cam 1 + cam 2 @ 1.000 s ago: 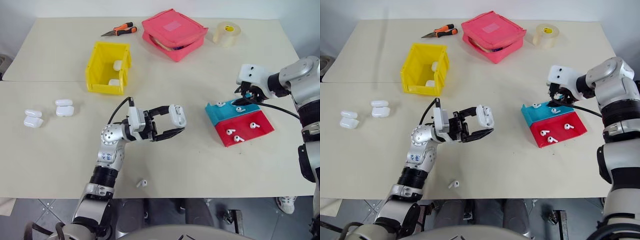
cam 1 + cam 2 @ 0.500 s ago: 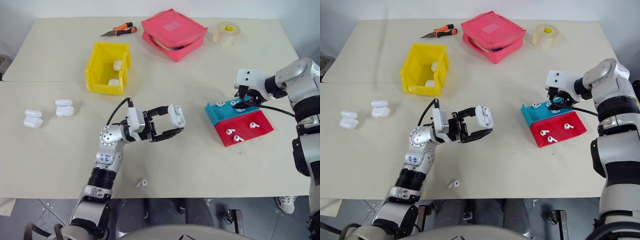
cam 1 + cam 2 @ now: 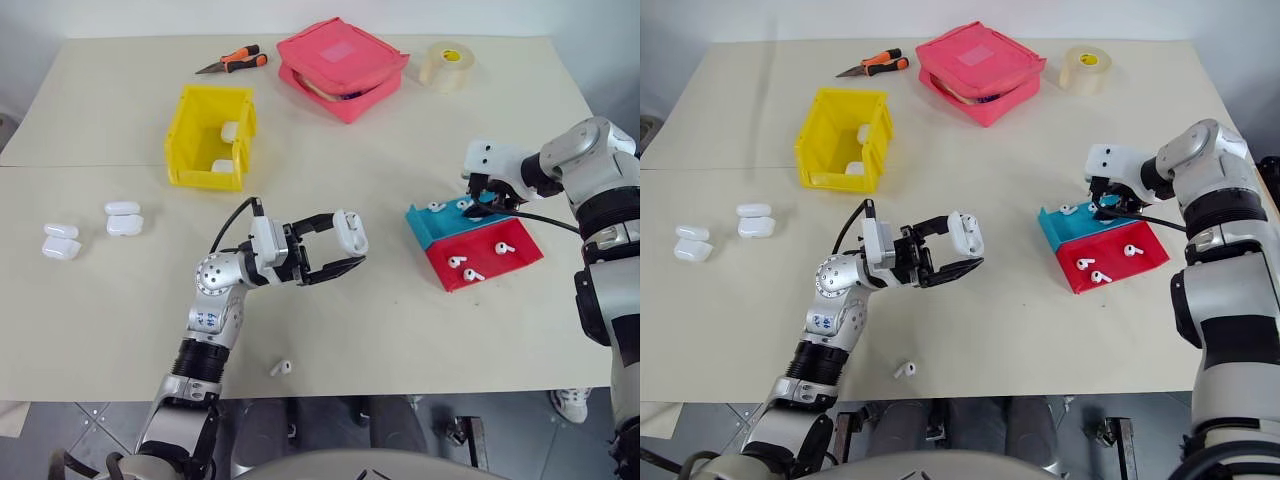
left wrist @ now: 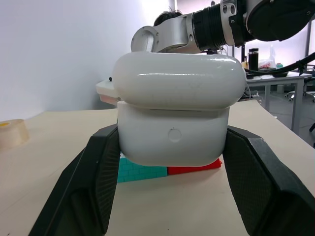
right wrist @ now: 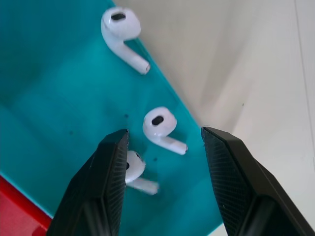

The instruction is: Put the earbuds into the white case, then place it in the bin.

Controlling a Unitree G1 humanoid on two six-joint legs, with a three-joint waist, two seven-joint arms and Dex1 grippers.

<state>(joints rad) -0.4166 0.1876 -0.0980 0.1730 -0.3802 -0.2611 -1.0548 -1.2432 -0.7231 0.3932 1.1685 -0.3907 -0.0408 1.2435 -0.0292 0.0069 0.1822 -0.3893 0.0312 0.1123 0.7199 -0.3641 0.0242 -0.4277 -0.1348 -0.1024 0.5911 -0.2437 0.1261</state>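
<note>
Looking down from the head views, the left tool (image 3: pixel 345 245) grips the white case (image 3: pixel 350 231) between its black fingers above the middle of the bench (image 3: pixel 400 330), lid partly raised. The right tool (image 3: pixel 487 203) hangs over the teal half of the tray (image 3: pixel 500 268), jaws parted with nothing between them; earbuds (image 3: pixel 466 268) lie on the tray's teal and red halves. One loose earbud (image 3: pixel 281 368) sits near the bench's front edge. The yellow bin (image 3: pixel 210 135) stands far left of centre with two cases inside. Two more cases (image 3: pixel 122 217) lie at the left. A pink pouch (image 3: pixel 342 66), pliers (image 3: pixel 231 62) and a tape roll (image 3: pixel 445 65) line the far side. From the left wrist, the case (image 4: pixel 174 110) is pinched on both sides, its lid slightly ajar. From the right wrist, the open fingers (image 5: pixel 106 187) straddle one earbud (image 5: pixel 160 127) on the teal surface; another earbud (image 5: pixel 135 172) lies against one finger, a third (image 5: pixel 122 34) farther off.
</note>
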